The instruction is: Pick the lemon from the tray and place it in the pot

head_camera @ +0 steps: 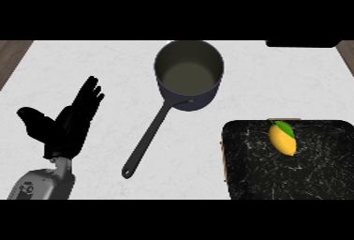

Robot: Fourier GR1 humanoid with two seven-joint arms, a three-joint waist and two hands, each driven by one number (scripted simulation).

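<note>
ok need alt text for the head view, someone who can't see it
A yellow lemon lies near the far edge of a black marbled tray at right. A dark pot sits centre, handle pointing near-left. The open left hand rests at left.

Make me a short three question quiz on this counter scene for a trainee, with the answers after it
1. True or false: the lemon already lies inside the pot.
2. Which hand shows in the head view? A) the left hand, open, at the view's left; B) the right hand, curled round the lemon; C) both hands, over the tray.
3. Fill in: the pot's long handle points toward the view's lower ____.

Key
1. False. The lemon lies on the dark marbled tray, near its far edge, and the pot holds nothing.
2. A. The right hand is out of view.
3. Left; the handle's end lies between the left hand and the tray.
</note>
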